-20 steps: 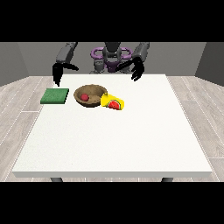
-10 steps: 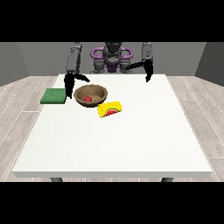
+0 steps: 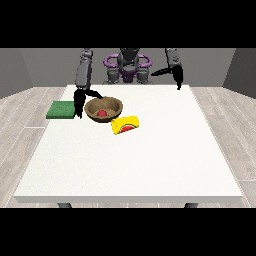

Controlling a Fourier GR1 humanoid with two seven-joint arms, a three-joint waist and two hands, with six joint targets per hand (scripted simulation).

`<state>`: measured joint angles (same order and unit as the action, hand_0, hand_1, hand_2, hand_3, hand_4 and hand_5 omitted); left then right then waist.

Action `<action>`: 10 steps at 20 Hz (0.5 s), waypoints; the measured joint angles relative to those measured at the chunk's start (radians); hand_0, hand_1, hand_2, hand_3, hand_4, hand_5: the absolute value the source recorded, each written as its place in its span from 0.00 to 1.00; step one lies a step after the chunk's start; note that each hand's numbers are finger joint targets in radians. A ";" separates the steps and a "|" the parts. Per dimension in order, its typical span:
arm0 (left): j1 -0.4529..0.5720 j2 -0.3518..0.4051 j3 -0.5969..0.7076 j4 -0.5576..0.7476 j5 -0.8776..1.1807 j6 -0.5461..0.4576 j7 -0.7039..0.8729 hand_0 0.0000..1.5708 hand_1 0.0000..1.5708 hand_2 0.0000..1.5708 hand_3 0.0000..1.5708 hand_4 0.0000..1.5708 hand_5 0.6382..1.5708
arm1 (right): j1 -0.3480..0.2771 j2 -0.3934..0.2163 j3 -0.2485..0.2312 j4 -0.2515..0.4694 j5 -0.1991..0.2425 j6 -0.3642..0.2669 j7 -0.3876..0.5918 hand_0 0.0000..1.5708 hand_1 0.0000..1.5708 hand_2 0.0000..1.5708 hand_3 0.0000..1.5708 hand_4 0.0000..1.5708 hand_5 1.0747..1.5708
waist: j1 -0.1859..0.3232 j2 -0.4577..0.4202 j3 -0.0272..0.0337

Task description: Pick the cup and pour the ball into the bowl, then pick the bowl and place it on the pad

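The red ball (image 3: 102, 113) is lying inside the wooden bowl (image 3: 117, 106), and the yellow cup (image 3: 125, 124) is lying tipped on its side on the white table (image 3: 150, 160), just beside the bowl on the camera's side — so the pouring step looks done and the bowl is what needs taking next. The bowl is sitting near the far edge of the table, with the green pad (image 3: 61, 109) a short way off toward the view's left. The hand at the view's left (image 3: 80, 101) is hanging between pad and bowl, its fingers pointing down and one digit reaching out toward the bowl's rim; nothing is being held, and it seems to be touching nothing, though the gap at the rim is too fine to be sure. The hand at the view's right (image 3: 176, 74) is hovering high over the table's far right corner, well apart from everything, and holding nothing. As for handling, the bowl is looking stiff and probably light, with a smooth curved wall that may be slippery — a pinch over the near-left rim, thumb on one face and fingers on the other, seems the best hold. It should be kept level, since the loose ball is likely to be rolling about inside.
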<state>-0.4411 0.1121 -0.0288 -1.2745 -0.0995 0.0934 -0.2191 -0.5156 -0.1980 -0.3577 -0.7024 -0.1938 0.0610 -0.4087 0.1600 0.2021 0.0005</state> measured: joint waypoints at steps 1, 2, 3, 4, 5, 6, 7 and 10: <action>0.002 0.001 -0.006 -0.020 -0.001 -0.008 0.003 0.00 0.00 0.00 0.00 0.00 0.99 | -0.009 -0.006 -0.008 0.023 -0.003 0.000 -0.024 0.00 0.00 0.00 0.00 0.06 0.99 | 0.012 0.015 0.0001; -0.003 0.009 0.001 -0.027 0.002 -0.015 0.007 0.00 0.00 0.00 0.00 0.00 0.99 | -0.017 -0.003 -0.008 0.041 -0.003 -0.001 -0.042 0.00 0.00 0.00 0.00 0.09 0.99 | 0.011 0.025 0.0000; 0.001 0.018 0.007 -0.033 0.005 -0.024 0.010 0.00 0.00 0.00 0.00 0.00 0.99 | -0.022 0.000 -0.005 0.058 -0.002 -0.001 -0.054 0.00 0.00 0.00 0.00 0.08 0.98 | 0.009 0.024 0.0000; 0.008 0.015 0.005 -0.041 0.003 -0.024 0.014 0.00 0.00 0.00 0.00 0.00 0.99 | -0.025 0.011 0.002 0.073 0.003 -0.008 -0.065 0.00 0.00 0.00 0.00 0.04 0.98 | 0.008 0.019 -0.0001; 0.009 0.018 0.005 -0.056 0.003 -0.031 0.018 0.00 0.00 0.00 0.00 0.00 0.99 | -0.035 0.013 0.000 0.091 0.002 -0.014 -0.080 0.00 0.00 0.00 0.00 0.09 0.99 | 0.013 0.025 0.0002; 0.011 0.021 0.011 -0.053 0.004 -0.032 0.014 0.00 0.00 0.00 0.00 0.00 0.99 | -0.045 0.029 0.006 0.099 0.004 -0.024 -0.087 0.00 0.00 0.00 0.00 0.25 1.00 | 0.009 0.027 0.0000; 0.022 0.015 0.003 -0.065 0.000 -0.032 0.014 0.00 0.00 0.00 0.00 0.00 0.99 | -0.050 0.023 -0.002 0.114 -0.006 -0.018 -0.080 0.00 0.00 0.00 0.00 0.30 0.95 | 0.016 0.028 -0.0009; 0.021 0.011 -0.004 -0.092 -0.001 -0.035 0.006 0.00 0.00 0.00 0.00 0.22 1.00 | -0.046 -0.005 -0.034 0.132 -0.020 -0.066 -0.065 1.00 1.00 1.00 0.30 0.50 0.84 | 0.028 0.042 -0.0158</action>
<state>-0.4203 0.1236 -0.0326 -1.3662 -0.1001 0.0582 -0.2132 -0.5617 -0.2031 -0.3918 -0.5705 -0.2139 -0.0046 -0.4733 0.1877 0.2444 -0.0153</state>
